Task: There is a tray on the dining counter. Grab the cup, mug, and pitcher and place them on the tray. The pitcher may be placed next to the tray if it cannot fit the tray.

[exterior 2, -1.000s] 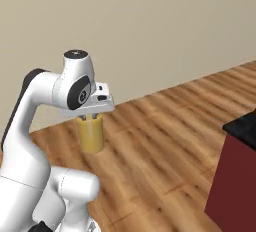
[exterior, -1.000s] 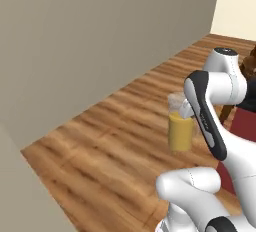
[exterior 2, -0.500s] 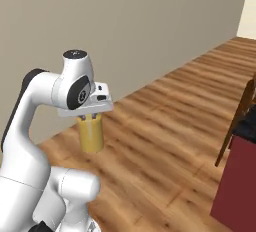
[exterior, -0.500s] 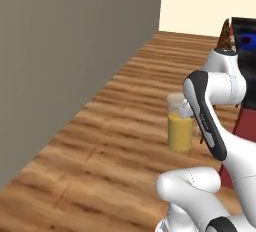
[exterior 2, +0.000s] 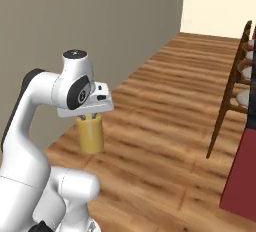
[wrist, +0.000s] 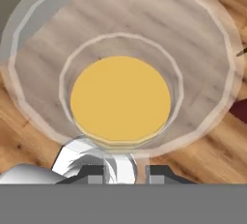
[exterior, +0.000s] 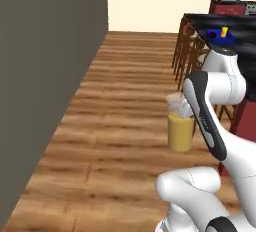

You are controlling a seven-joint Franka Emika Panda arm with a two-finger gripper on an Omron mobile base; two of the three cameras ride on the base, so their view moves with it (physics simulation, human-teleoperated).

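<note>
The pitcher (exterior: 180, 126) was seen hanging clear of the wooden floor (exterior: 115, 126), carried upright beside the arm. The pincer (wrist: 126, 170) was closed on the pitcher's handle at its near side, orange liquid filling the lower part. Far off on the dark tabletop (exterior: 240, 26), the blue tray (exterior: 220, 34) was noted with the yellow cup (exterior: 224, 31) on it. Wooden chairs (exterior: 190, 51) stood along that tabletop

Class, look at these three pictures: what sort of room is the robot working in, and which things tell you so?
Probably a home kitchen-diner: a black dining counter lined with wooden chairs, a blue tray on it, and a pitcher of orange liquid carried over wooden flooring.
</note>
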